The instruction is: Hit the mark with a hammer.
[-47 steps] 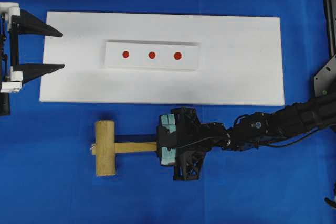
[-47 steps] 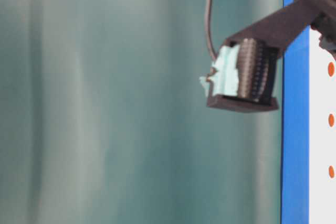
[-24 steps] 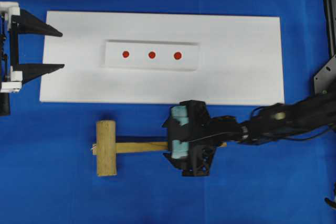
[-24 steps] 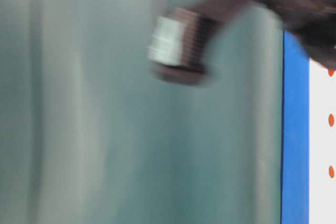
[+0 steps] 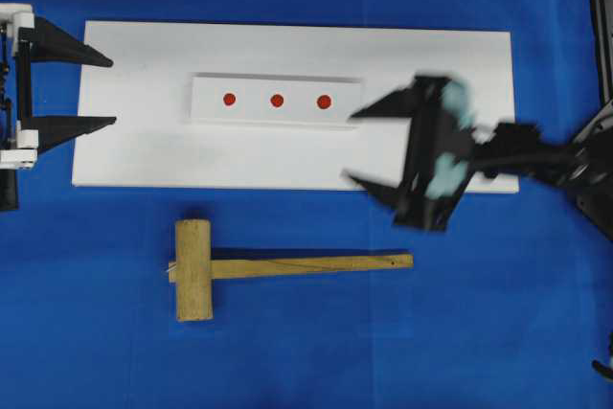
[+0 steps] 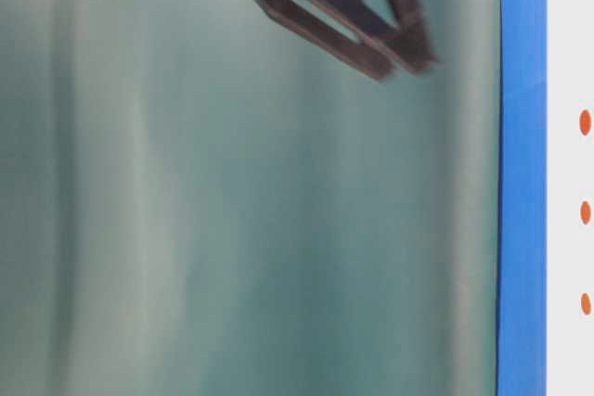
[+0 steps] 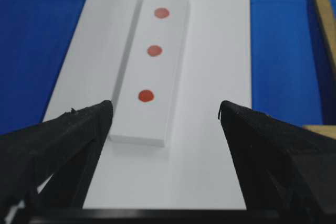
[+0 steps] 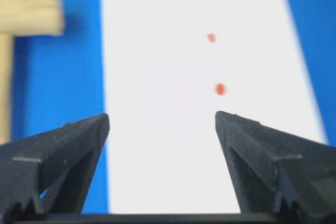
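I see my right gripper (image 5: 366,146) wide open and empty; the white board lies below its fingers.

My left gripper (image 5: 113,91) is also wide open, holding nothing.

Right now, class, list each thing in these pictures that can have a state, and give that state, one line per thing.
Light wooden mallet: lying flat on the blue cloth, held by nothing.
Small white block with three red dots: resting on the large white board, untouched.
Left gripper: jaws open, empty, at the board's left edge.
Right gripper: jaws open, empty, blurred, over the board's right part.
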Motion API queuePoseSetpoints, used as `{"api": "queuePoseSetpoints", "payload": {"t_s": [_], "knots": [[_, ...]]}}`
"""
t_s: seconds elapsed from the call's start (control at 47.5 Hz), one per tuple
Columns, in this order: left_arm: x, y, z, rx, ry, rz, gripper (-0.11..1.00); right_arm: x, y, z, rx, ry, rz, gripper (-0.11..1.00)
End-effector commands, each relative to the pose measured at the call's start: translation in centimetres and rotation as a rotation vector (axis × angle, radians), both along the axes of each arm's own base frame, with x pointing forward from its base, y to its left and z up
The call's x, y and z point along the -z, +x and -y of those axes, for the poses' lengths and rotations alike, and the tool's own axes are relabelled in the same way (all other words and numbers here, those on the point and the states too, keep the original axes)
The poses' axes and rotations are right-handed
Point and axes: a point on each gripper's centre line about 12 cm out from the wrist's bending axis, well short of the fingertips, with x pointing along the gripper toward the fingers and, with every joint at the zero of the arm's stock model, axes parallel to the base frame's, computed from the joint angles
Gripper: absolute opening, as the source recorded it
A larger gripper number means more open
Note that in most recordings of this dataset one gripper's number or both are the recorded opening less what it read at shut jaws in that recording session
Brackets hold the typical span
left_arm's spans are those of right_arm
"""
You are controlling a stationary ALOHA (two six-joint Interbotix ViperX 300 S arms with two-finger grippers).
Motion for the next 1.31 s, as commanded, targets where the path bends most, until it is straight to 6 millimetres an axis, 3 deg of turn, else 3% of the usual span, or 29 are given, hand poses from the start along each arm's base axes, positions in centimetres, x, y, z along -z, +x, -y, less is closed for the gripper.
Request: {"api": "queuePoseSetpoints", "payload": {"t_s": [0.0,0.316,0.464,0.611,0.991,1.286], "knots": [[-0.4,0.2,0.0,0.001,0.001,0.014,0.80,-2.1,-1.4,1.5,0.026,-0.007,0.063,0.79],[-0.3,0.2,0.0,0.001,0.001,0.012,0.80,-5.2,-8.1,3.1,0.013,-0.047,0.206,0.79],[-0.4,0.2,0.0,0.003,0.001,0.014,0.80,-4.3,-10.6,3.3,0.018,-0.026,0.225,0.79],[-0.4,0.2,0.2,0.012,0.007,0.015,0.80,-2.1,-12.7,3.4,0.023,0.005,0.212,0.78],[-1.0,-1.3,0.9,0.041,0.029,0.083,0.80,2.4,-15.1,2.7,-0.048,0.049,0.182,0.77],[-0.6,-2.9,1.1,0.047,0.049,0.108,0.80,2.7,-15.7,2.8,-0.042,0.064,0.196,0.76]]}}
